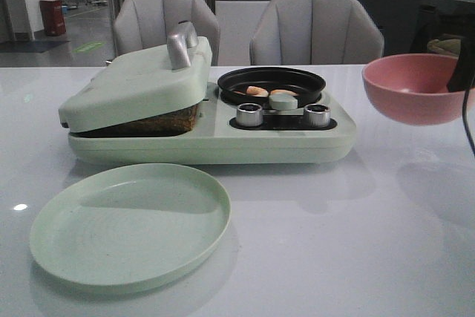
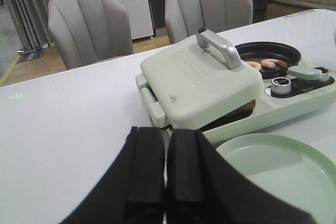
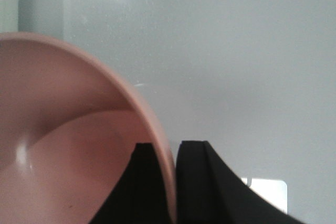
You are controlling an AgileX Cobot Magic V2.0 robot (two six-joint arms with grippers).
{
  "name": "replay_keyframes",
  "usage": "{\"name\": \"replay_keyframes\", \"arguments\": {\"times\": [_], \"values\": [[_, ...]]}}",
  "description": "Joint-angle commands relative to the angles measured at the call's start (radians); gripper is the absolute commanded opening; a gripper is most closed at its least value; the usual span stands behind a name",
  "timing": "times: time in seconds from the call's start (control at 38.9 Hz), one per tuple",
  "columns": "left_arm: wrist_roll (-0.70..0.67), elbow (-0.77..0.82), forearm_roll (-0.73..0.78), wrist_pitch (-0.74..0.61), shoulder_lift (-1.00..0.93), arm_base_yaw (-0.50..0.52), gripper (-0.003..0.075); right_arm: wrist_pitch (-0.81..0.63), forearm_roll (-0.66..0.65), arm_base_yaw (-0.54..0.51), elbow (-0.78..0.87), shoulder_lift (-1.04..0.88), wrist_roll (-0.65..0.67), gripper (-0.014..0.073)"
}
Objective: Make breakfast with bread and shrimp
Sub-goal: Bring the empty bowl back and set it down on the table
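The bread [image 1: 159, 119] lies inside the pale green breakfast maker [image 1: 223, 142], only its brown edge showing under the nearly closed lid [image 1: 137, 83]; it also shows in the left wrist view [image 2: 239, 109]. Two shrimp [image 1: 269, 93] lie in the small black pan [image 1: 271, 83], also seen in the left wrist view [image 2: 268, 63]. My left gripper [image 2: 166, 169] is shut and empty, back from the maker. My right gripper [image 3: 170, 182] is shut on the rim of a pink bowl [image 3: 63, 150], held above the table at the right [image 1: 415, 87].
An empty pale green plate [image 1: 130, 224] lies in front of the maker. Two knobs [image 1: 250, 114] sit on the maker's front. Two grey chairs [image 1: 315, 27] stand behind the white table [image 1: 356, 243].
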Motion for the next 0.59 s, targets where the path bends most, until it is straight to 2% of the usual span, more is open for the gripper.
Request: {"name": "replay_keyframes", "arguments": {"times": [0.0, 0.41, 0.49, 0.57], "values": [[-0.011, -0.025, -0.008, -0.079, 0.010, -0.009, 0.0112, -0.023, 0.017, -0.006, -0.026, -0.013, -0.002, 0.0140], [-0.011, -0.025, -0.008, -0.079, 0.010, -0.009, 0.0112, -0.045, 0.053, -0.006, -0.030, 0.082, -0.002, 0.0147], [-0.011, -0.025, -0.008, -0.079, 0.010, -0.009, 0.0112, -0.054, 0.053, -0.006, -0.030, 0.084, -0.010, 0.0176], [-0.011, -0.025, -0.008, -0.079, 0.010, -0.009, 0.0112, -0.063, 0.053, -0.006, -0.030, 0.086, -0.013, 0.0258]]}}
